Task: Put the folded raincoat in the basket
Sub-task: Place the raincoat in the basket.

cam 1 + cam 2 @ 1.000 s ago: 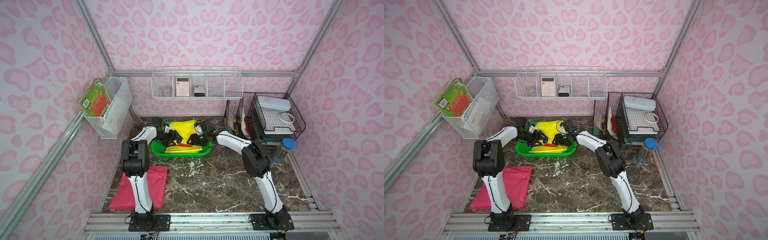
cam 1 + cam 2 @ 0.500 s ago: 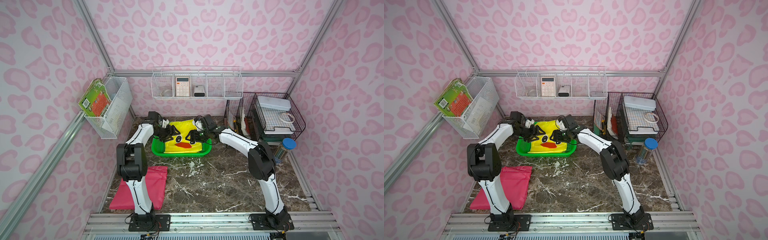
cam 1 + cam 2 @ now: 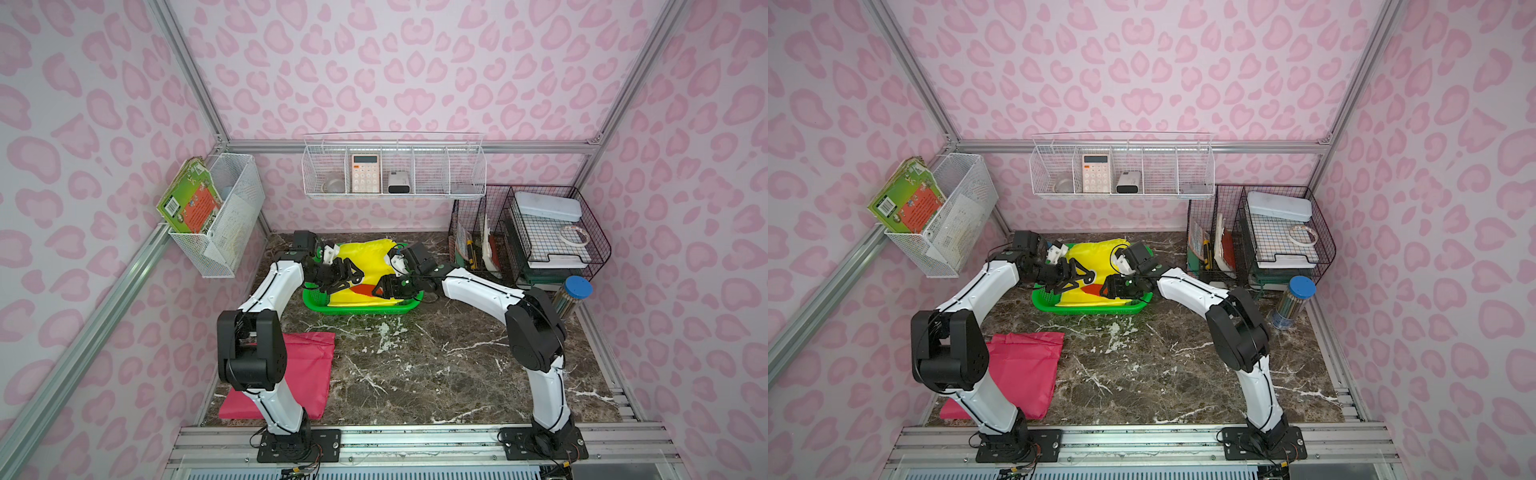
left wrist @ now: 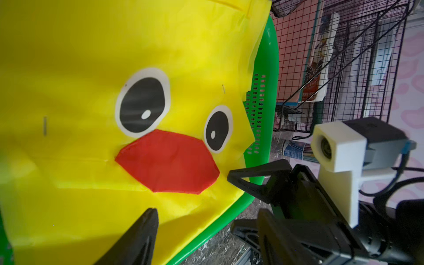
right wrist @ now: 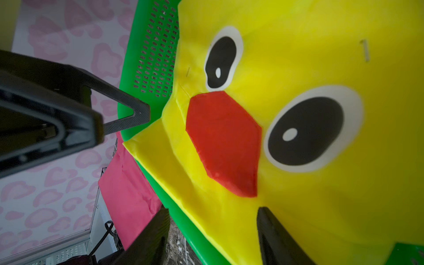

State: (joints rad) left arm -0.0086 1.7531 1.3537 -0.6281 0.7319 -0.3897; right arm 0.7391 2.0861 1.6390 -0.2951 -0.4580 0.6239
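Note:
The folded raincoat (image 3: 368,255) (image 3: 1096,257) is yellow with a duck face, two black eyes and a red beak. It lies flat in the bright green basket (image 3: 361,309) (image 3: 1092,309) at the back of the table. One corner laps over the basket's rim (image 5: 146,128). My left gripper (image 3: 351,277) (image 4: 206,212) hovers open over the basket's left side, holding nothing. Open too and holding nothing, my right gripper (image 3: 380,289) (image 5: 213,211) hovers over the right front side. The fingertips of both nearly face each other above the beak (image 4: 169,165).
A folded pink cloth (image 3: 307,365) lies at the front left under the left arm. A black wire rack (image 3: 540,232) and a blue-lidded jar (image 3: 575,291) stand at the right. White wire baskets (image 3: 395,174) (image 3: 220,216) hang on the walls.
The raincoat, bunched between the grippers a second ago, now lies flat with the duck face showing. Both grippers have risen off it and drawn slightly apart.

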